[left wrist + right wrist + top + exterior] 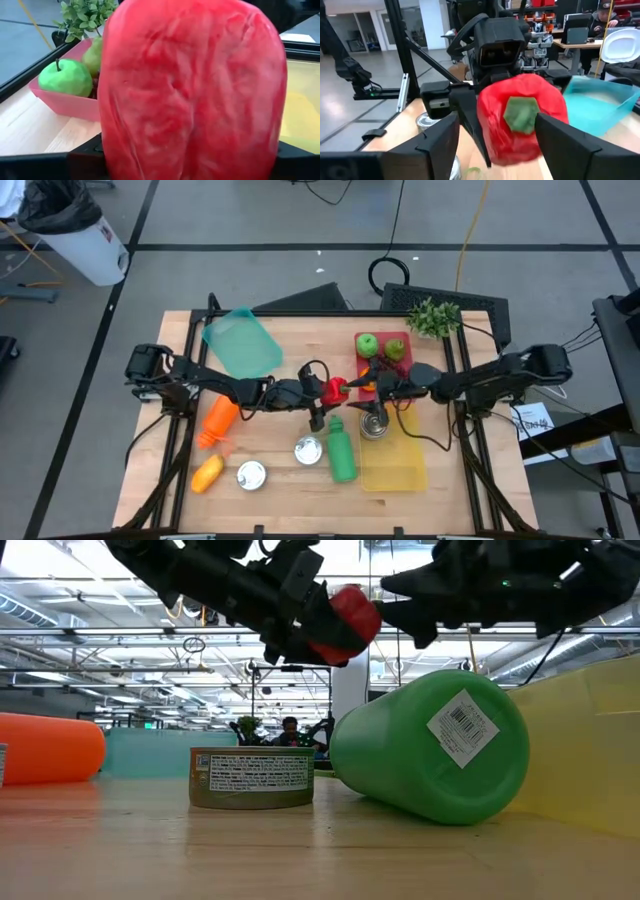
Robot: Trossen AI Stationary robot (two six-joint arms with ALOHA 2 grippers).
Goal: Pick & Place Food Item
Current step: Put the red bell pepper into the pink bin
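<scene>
A red bell pepper [334, 388] with a green stem [521, 114] hangs above the table's middle, over a lying green bottle [430, 745]. My left gripper [322, 391] reaches in from the table's left and is shut on the pepper. My right gripper [505, 145] comes level from the table's right and is open. Its two fingers stand on either side of the pepper's stem end, and I cannot tell whether they touch it. My left gripper pinches the pepper's body [190, 100] between its two fingers [85, 160], at the end away from the stem. The fingers come nearly level from the table's left. The pepper is lifted clear of the table, its stem end turned toward the table's right.
A pink tray [396, 366] with a green apple [66, 77] and a pear stands at the back right. A yellow tray [395, 465] lies front right and a teal container [243, 342] back left. Three cans [308, 450] and two orange pieces [218, 423] lie below the arms.
</scene>
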